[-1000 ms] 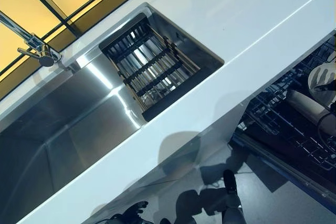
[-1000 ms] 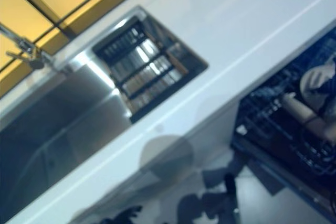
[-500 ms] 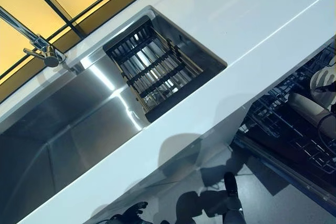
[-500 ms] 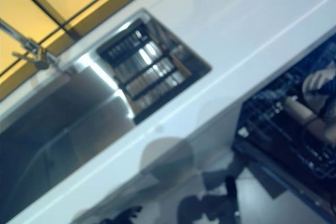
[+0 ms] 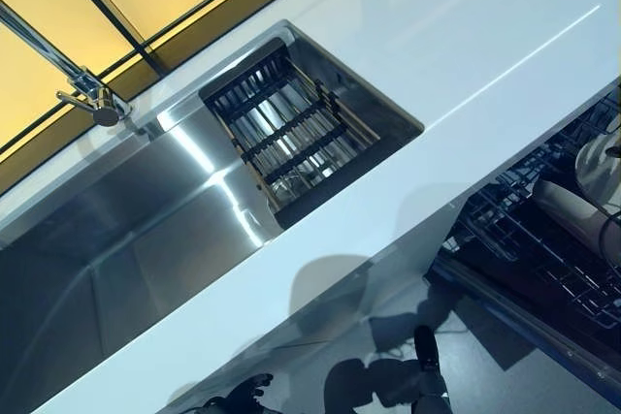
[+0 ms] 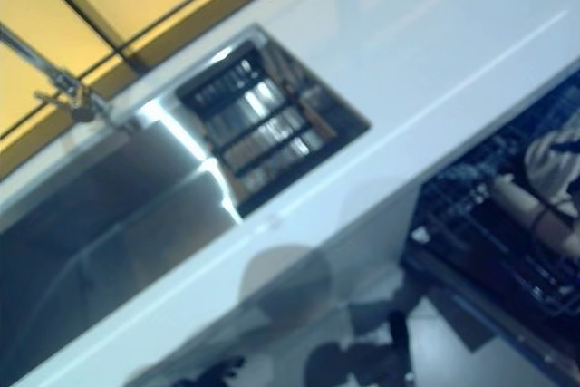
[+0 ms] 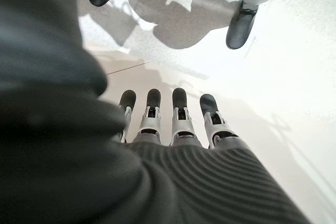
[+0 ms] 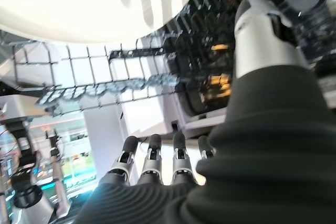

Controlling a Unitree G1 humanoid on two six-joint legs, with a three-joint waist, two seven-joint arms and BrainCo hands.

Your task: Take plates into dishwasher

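A white plate stands in the wire rack of the open dishwasher, at the far right below the counter. It also shows at the right edge of the left eye view. My right hand is just beside the plate inside the rack, fingers straight and apart from it, thumb out. My left hand hangs low over the floor with straight fingers and holds nothing.
A white counter runs across the view. A steel sink holds a dark dish rack, with a faucet behind it. The dishwasher's lower edge juts out over the floor.
The whole picture has shifted a little, so the camera moved. The plate and my right arm now sit closer to the right edge, with less of the hand across the plate.
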